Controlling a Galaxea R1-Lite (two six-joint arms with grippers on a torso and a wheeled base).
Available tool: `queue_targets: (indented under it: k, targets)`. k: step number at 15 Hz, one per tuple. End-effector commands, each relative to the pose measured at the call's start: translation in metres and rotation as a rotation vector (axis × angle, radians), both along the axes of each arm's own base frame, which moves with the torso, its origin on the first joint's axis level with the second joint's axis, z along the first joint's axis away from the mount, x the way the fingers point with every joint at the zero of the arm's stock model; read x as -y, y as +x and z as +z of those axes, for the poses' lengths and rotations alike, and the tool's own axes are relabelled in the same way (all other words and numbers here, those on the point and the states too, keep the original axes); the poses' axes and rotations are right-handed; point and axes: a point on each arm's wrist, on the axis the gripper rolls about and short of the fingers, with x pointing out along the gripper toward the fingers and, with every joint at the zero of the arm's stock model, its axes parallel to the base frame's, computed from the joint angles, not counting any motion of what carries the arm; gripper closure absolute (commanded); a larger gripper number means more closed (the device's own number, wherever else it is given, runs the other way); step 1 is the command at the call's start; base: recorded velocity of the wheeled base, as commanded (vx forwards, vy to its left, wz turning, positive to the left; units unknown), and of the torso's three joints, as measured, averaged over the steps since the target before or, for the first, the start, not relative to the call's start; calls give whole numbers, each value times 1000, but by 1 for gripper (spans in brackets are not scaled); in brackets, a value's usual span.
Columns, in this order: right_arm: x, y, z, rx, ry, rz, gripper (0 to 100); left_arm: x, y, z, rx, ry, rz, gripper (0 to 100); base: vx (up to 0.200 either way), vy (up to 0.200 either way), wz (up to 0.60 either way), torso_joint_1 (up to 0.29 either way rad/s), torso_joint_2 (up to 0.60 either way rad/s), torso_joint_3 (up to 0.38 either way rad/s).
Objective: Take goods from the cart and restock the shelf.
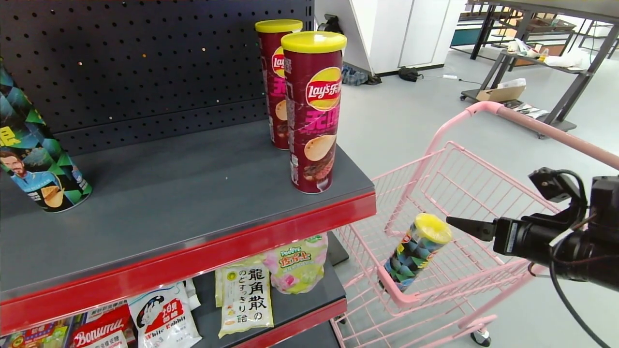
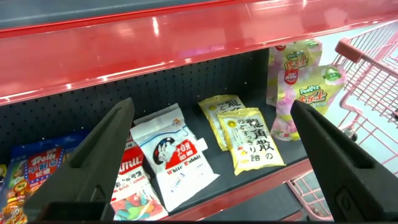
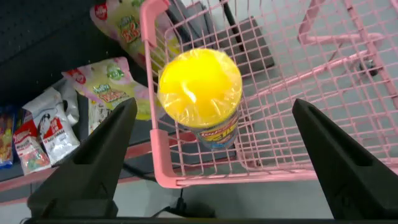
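Note:
A chip can (image 1: 416,251) with a yellow lid and a dark patterned body leans inside the pink cart (image 1: 437,145), its lid pointing up. My right gripper (image 1: 459,224) hovers just right of the lid, open and apart from it. In the right wrist view the lid (image 3: 200,87) lies between and beyond the open fingers of the gripper (image 3: 211,109), by the cart's rim (image 3: 152,93). On the grey top shelf (image 1: 193,193) stand two maroon cans (image 1: 312,111) and a matching patterned can (image 1: 34,154). My left gripper (image 2: 211,106) is open, facing the lower shelf.
Snack bags (image 1: 244,295) lie on the lower shelf (image 2: 249,180), below the red shelf edge (image 1: 217,246). A pegboard wall (image 1: 145,58) backs the top shelf. Metal tables and a cardboard box (image 1: 500,92) stand far off on the floor behind the cart.

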Motion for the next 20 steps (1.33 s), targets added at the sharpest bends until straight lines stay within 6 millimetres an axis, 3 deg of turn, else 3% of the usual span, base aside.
queue_targets:
  k: [1,5,15,20]
  targets:
    - [-8,6,-19,-79,-10,31,0,0,0,0,-1,1,0,0,0,0,0,0,0,0]
    - [-20,4,-29,-112,-21,78,0,0,0,0,-1,1,0,0,0,0,0,0,0,0]
    - [-43,29,-59,-118,-42,127,0,0,0,0,-1,1,0,0,0,0,0,0,0,0]
    - [-45,41,-74,-110,-42,121,0,0,0,0,0,1,0,0,0,0,0,0,0,0]
